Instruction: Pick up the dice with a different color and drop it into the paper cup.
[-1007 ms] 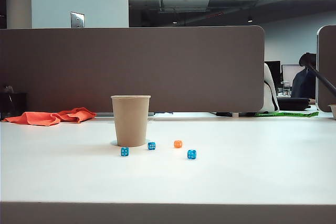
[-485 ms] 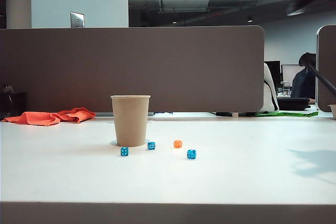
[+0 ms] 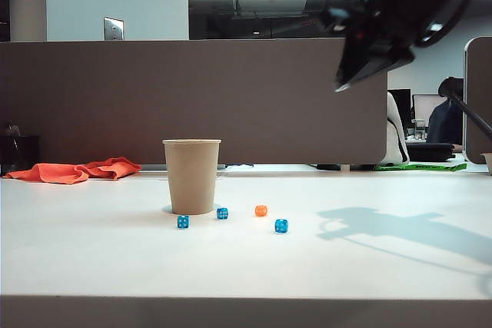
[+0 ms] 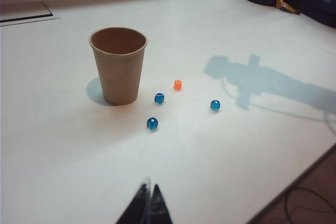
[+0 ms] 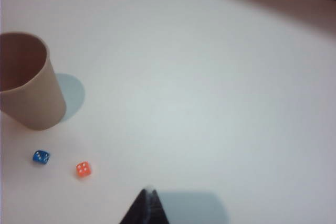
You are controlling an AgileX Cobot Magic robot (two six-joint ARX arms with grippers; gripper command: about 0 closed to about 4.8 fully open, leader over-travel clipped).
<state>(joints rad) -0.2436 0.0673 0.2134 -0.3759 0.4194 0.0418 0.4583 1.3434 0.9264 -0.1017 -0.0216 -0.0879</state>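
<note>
right arm: upper right of exterior view, tool [image 3: 342, 84] closed, tilted down-left | left tool [image 4: 147, 203]: closed, hovers above worktop

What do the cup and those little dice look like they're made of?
The paper cup looks like matte tan paper: dull surface, rolled rim, no gloss. The orange die and the blue dice look like glossy plastic with pale pips; the blue ones seem slightly translucent, though they are too small to be sure. The right gripper, shut, hangs high above the table.

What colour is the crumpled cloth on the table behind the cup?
Orange-red cloth, clearest in the exterior view.
</note>
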